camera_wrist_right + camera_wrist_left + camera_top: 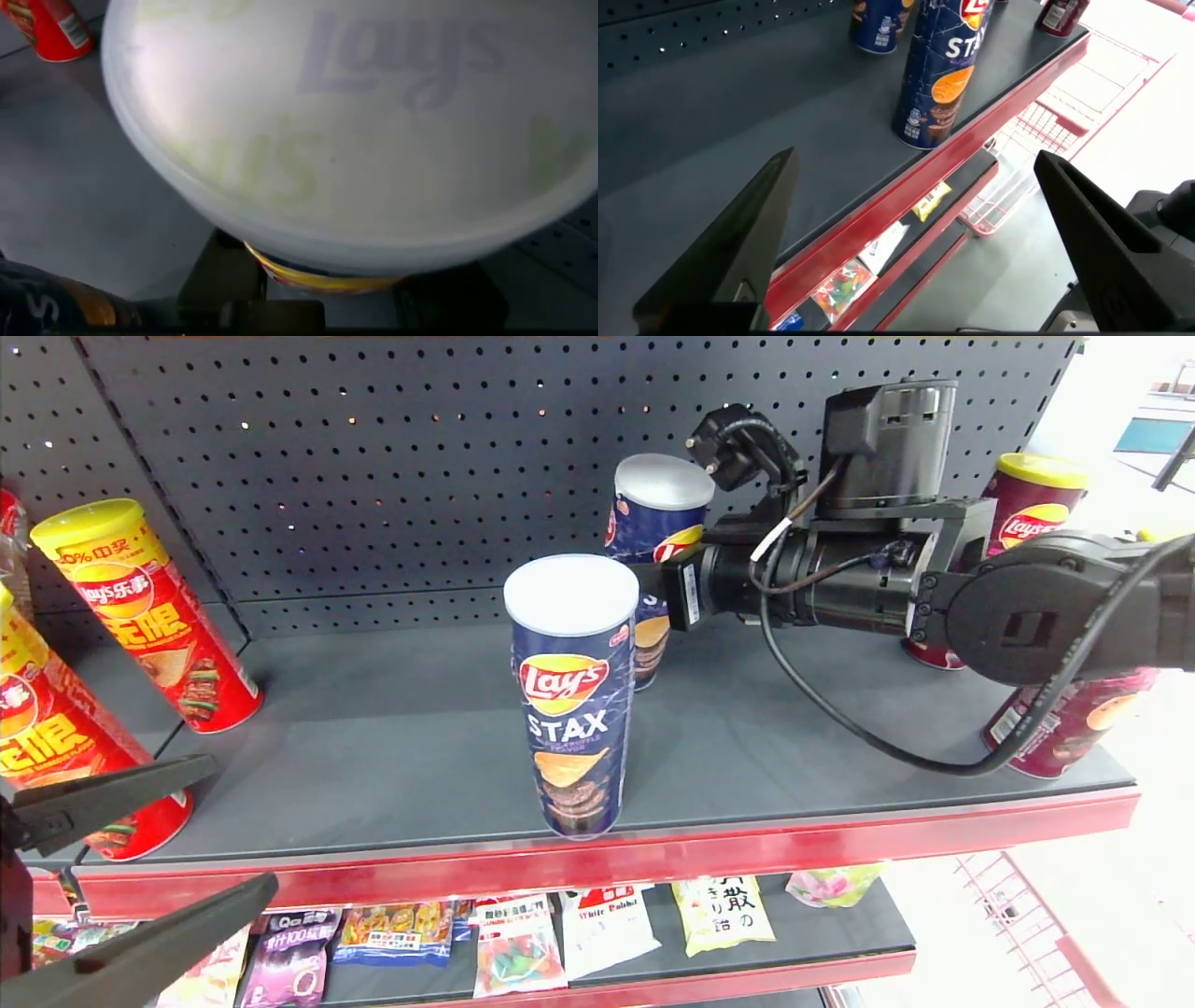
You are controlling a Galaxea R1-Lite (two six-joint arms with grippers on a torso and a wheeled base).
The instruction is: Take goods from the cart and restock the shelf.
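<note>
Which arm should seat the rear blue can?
Right: the right gripper is clamped on the rear blue can. The left gripper sits open, low at the front edge of the shelf, farther off.

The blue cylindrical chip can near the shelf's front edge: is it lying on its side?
No, the blue cylindrical chip can stands upright on the grey metal shelf, its white lid on top.

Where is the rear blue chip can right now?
In the head view, the rear blue can sits mid-shelf near the pegboard, behind the front blue can, gripped by the right pincer.
</note>
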